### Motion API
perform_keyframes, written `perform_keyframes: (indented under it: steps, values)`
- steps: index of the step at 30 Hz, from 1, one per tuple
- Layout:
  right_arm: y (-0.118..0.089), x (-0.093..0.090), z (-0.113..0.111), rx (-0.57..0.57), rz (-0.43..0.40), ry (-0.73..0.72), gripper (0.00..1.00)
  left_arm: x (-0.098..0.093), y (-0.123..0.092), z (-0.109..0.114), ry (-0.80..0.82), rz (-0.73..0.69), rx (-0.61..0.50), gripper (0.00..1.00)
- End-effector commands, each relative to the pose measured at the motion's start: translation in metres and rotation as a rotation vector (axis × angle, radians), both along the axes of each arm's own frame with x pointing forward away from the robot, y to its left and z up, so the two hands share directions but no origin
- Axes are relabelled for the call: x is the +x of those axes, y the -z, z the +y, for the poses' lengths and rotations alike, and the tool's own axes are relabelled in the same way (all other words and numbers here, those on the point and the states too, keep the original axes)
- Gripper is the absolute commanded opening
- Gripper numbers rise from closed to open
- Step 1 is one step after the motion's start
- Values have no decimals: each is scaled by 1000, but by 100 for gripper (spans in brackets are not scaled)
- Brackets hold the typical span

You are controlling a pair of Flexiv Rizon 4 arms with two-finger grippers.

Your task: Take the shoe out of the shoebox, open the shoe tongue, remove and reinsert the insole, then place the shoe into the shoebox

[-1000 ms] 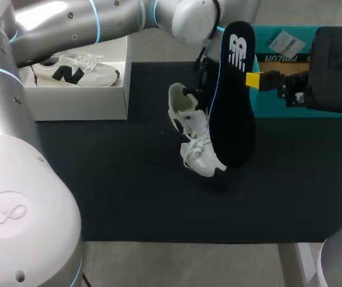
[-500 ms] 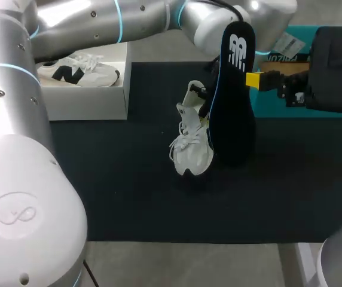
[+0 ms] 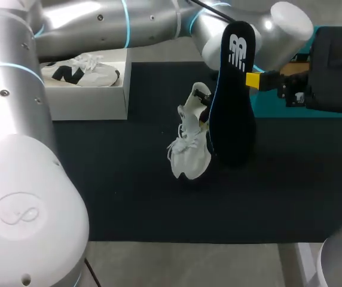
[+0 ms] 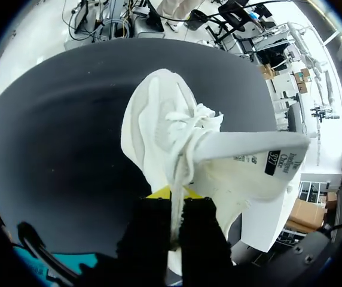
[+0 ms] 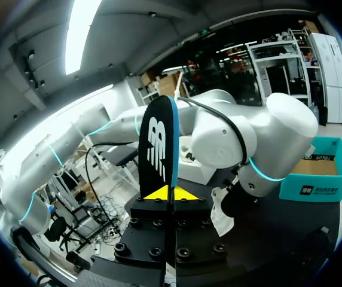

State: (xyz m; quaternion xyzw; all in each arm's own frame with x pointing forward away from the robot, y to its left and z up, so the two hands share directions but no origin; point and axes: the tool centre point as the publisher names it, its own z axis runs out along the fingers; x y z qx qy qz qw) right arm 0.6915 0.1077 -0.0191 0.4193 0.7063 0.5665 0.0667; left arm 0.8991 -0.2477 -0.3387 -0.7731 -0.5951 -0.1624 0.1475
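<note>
shoe (image 3: 189,152) toe now points lower left
left gripper (image 4: 172,192) pinches shoe mid-frame; right gripper (image 3: 253,79) clamps upright insole (image 3: 232,101) beside it.

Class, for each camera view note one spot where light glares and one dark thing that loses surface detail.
Head view: glare streaks the metal left arm; the black insole nearly merges with the dark mat. Left wrist view: the shoe glares white; the mat shows no texture. Right wrist view: highlights on the left arm's joint; the insole reads dark.
</note>
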Motion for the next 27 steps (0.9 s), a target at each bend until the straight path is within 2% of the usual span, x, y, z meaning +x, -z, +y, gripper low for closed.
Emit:
perform_keyframes:
  steps: [1, 13, 19, 27]
  values:
    - [-1, -19, -1, 3, -9, 14, 0, -2, -2, 3, -14, -3, -10, 0]
    - [-1, -19, -1, 3, -9, 14, 0, -3, 9, -1, -148, -54, -16, 0]
    - [-1, -19, -1, 3, -9, 14, 0, 0, 12, -2, -154, -45, -28, 0]
    - [-1, -19, -1, 3, -9, 14, 0, -2, 5, 8, -205, -83, -38, 0]
